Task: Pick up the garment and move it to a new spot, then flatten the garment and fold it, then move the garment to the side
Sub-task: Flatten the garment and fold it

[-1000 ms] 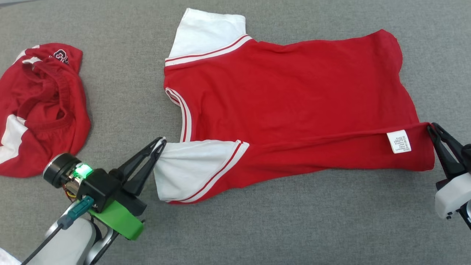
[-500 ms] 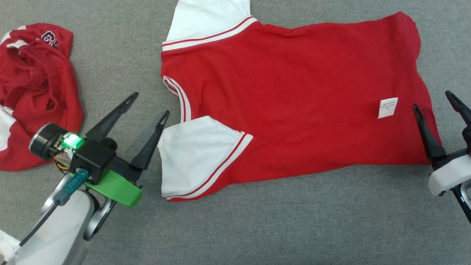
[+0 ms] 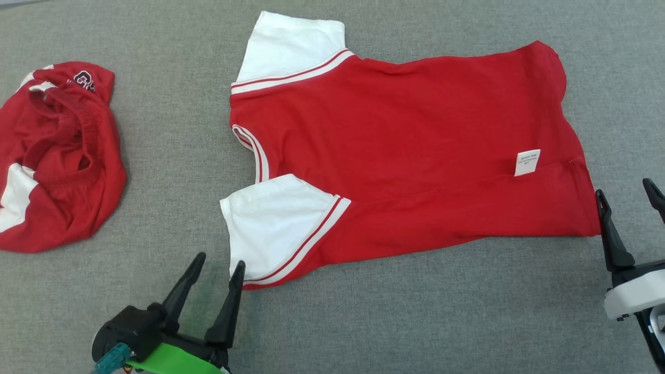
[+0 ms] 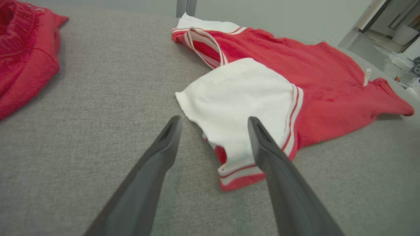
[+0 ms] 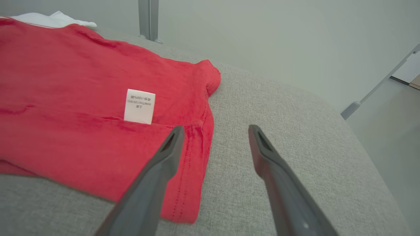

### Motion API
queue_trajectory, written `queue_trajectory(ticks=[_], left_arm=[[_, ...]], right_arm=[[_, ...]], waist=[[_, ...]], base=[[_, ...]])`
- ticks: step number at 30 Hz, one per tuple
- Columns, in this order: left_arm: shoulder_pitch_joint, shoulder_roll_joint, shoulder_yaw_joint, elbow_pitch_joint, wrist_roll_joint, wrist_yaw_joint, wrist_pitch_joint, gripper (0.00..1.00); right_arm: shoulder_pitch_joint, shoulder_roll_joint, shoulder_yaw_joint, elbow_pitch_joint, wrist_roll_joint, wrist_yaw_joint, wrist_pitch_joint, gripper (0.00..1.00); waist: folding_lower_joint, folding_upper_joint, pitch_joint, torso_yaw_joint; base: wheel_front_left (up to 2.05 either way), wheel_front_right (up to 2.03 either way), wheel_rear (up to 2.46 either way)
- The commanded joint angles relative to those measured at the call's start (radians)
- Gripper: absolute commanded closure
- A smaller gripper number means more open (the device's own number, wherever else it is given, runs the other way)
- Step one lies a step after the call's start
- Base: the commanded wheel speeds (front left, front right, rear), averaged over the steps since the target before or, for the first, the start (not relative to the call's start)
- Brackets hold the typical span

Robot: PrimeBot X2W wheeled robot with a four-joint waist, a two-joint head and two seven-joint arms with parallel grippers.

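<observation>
from the head we see the red shirt (image 3: 405,156) flat on the grey cloth (image 3: 415,322), our left gripper (image 3: 220,259) and right gripper (image 3: 624,187) both gaping, empty. left wrist: its white sleeve (image 4: 236,95) just ahead. right wrist: its hem (image 5: 197,157) near our fingertips.

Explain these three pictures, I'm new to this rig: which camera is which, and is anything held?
A two-armed robot with two-finger grippers. One picture looks down from its head; the other two look along each wrist's dark fingers. On the grey surface lies a spread red shirt with white sleeves, and a crumpled red garment to the left. The left gripper sits by the near sleeve, the right gripper by the hem near the white label. Both are open, holding nothing.
</observation>
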Motion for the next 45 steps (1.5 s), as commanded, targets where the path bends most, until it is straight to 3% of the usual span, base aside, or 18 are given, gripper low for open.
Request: queue_trajectory(ticks=[1,7,14,15,16,17,28,29,30,31,36,45], left_arm=[[0.014,-0.004,-0.009,0.023,-0.009,-0.011,0.0,0.0],[-0.017,0.007,-0.059,0.112,-0.035,-0.034,0.067,0.0],[-0.065,0.007,-0.079,0.163,-0.047,-0.047,0.061,0.0],[-0.069,0.006,-0.082,0.164,-0.047,-0.048,0.06,0.14],[-0.075,0.009,-0.088,0.163,-0.046,-0.051,0.056,0.61],[-0.077,0.01,-0.096,0.164,-0.054,-0.051,0.055,1.0],[-0.098,0.072,-0.142,0.136,-0.065,-0.058,0.054,1.0],[-0.101,0.075,-0.148,0.136,-0.063,-0.058,0.054,1.0],[-0.104,0.078,-0.153,0.136,-0.062,-0.059,0.054,1.0],[-0.109,0.084,-0.157,0.136,-0.06,-0.059,0.054,1.0],[-0.112,0.107,-0.174,0.13,-0.068,-0.059,0.054,1.0],[-0.029,0.172,-0.197,0.068,-0.1,-0.044,0.115,1.0]], right_arm=[[0.006,0.007,0.0,0.002,0.002,-0.002,-0.007,0.0],[-0.012,0.016,0.018,0.004,0.007,-0.002,-0.011,0.0],[-0.013,0.024,0.014,0.019,0.028,-0.002,-0.013,0.0],[-0.013,0.026,0.017,0.026,0.033,-0.002,-0.013,0.0],[-0.015,0.027,0.023,0.037,0.043,-0.002,-0.013,0.0],[-0.019,0.027,0.032,0.051,0.056,-0.002,-0.013,0.0],[-0.133,0.004,0.177,0.288,0.26,-0.002,0.024,0.0],[-0.144,0.001,0.199,0.311,0.279,-0.002,0.029,0.35],[-0.149,-0.005,0.214,0.328,0.287,-0.002,0.028,0.85],[-0.151,-0.013,0.23,0.344,0.297,-0.002,0.026,1.0],[-0.118,-0.059,0.259,0.355,0.352,-0.003,0.009,1.0],[0.008,-0.123,0.269,0.227,0.416,-0.003,0.027,1.0]], waist=[[0.0,0.0,-0.009,-0.002],[0.0,0.0,-0.007,-0.018],[0.0,0.0,0.007,-0.029],[0.0,0.0,0.009,-0.029],[0.0,0.0,0.011,-0.03],[0.0,0.0,0.012,-0.031],[0.0,0.0,0.013,-0.012],[0.0,0.0,0.013,-0.008],[0.0,0.0,0.012,-0.004],[0.0,0.0,0.011,0.001],[0.0,0.0,0.0,0.008],[0.0,0.0,-0.026,-0.011]], base=[[0.0,0.0,0.0],[0.0,0.0,0.0],[0.0,0.0,0.0],[0.0,0.0,0.0],[0.0,0.0,0.0],[0.0,0.0,0.0],[0.0,0.0,0.0],[0.0,0.0,0.0],[0.0,0.0,0.0],[0.0,0.0,0.0],[0.0,0.0,0.0],[0.0,0.0,0.0]])
